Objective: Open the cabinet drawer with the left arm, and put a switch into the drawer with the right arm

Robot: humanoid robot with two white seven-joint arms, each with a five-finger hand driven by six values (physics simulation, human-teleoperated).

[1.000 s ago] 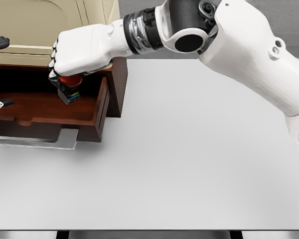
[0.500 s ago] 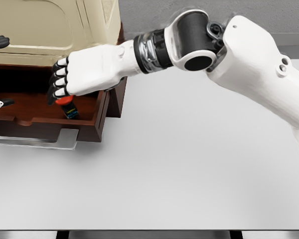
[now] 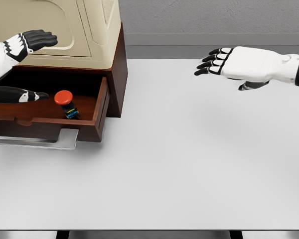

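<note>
Two hands are in the shot, and neither one is holding anything. Over on the far side, the right hand [image 3: 239, 67] hovers above the white table [image 3: 189, 164], palm down, its black-tipped fingers [image 3: 209, 59] stretched out and spread toward the cabinet, gripping nothing at all. Well apart from it, way across the tabletop, sits the switch [image 3: 66, 103], inside the open drawer [image 3: 87, 127], toward the drawer's right end near the side wall. Its red round button faces up and slightly toward the camera, with the dark body and a flash of blue and yellow below it, tilted rather than upright. The drawer is pulled out of the brown wooden cabinet [image 3: 118, 74], with a metal handle [image 3: 45, 142] running along its front edge. At the picture's left edge, the left hand [image 3: 17, 62] shows with fingers apart and loose: the upper fingers reach over the cream-coloured top unit [image 3: 74, 30], while a lower digit points into the drawer, its tip just beside the switch's red cap and not clearly touching it. Whether that tip makes contact cannot be told from this angle.
</note>
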